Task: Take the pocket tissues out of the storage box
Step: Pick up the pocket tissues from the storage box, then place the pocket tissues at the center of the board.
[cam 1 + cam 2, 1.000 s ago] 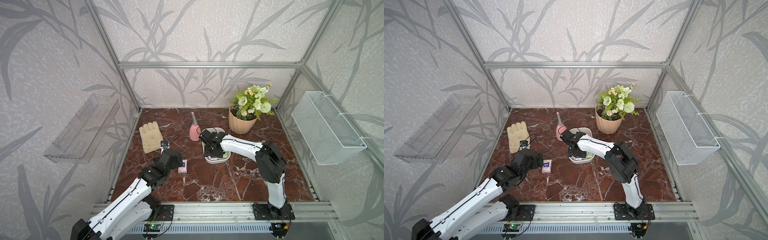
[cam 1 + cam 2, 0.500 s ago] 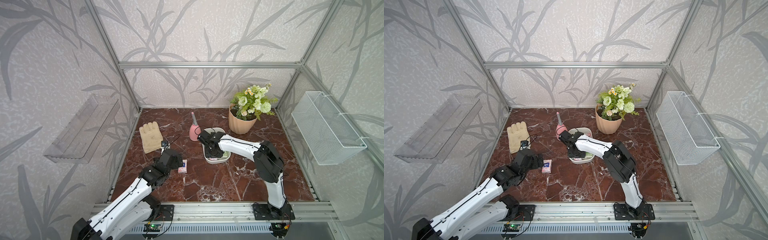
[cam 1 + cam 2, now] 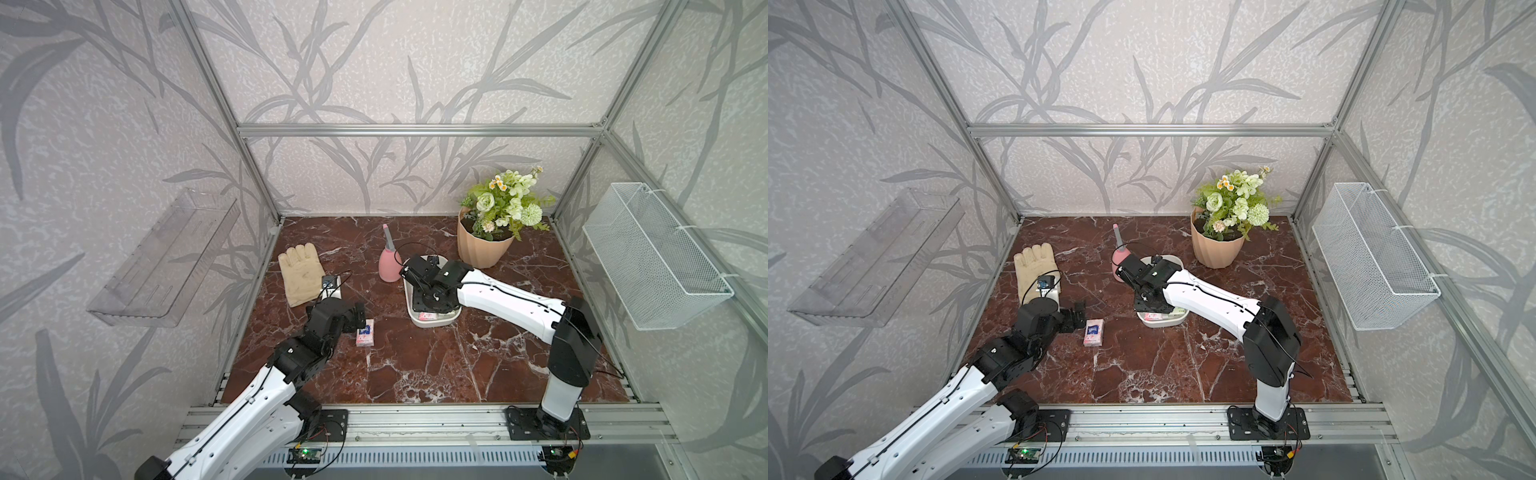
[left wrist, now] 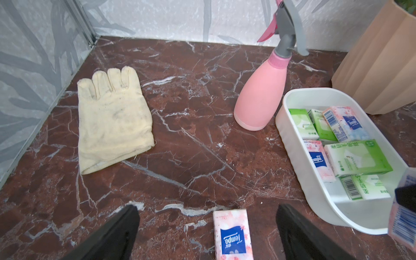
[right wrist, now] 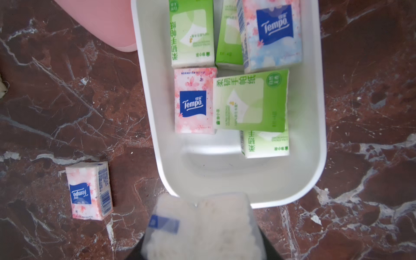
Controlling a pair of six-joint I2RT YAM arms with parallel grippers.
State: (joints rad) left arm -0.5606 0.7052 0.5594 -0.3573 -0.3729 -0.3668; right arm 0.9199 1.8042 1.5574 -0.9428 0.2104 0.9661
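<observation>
The white storage box [image 3: 432, 322] [image 3: 1158, 323] sits mid-table with several pocket tissues inside, green ones [image 5: 249, 101] and pink floral ones [image 5: 193, 101]. My right gripper [image 5: 202, 247] [image 3: 430, 297] is shut on one pink packet [image 5: 202, 227], holding it above the box's near end; the packet also shows at the edge of the left wrist view [image 4: 403, 216]. Another pink packet [image 3: 365, 336] [image 4: 233, 234] lies on the table to the left of the box. My left gripper [image 4: 206, 209] [image 3: 1077, 316] stands open well above the table, touching nothing.
A cream glove [image 3: 301, 272] lies at the back left. A pink spray bottle [image 3: 390, 264] stands against the box's far left side, with a potted plant [image 3: 484, 245] behind the box. A clear shelf [image 3: 166, 257] hangs on the left wall and a wire basket [image 3: 652, 257] on the right wall.
My right gripper's jaws have narrowed onto a pink packet at the box. The left arm has risen a little, and the packet on the table has not moved.
</observation>
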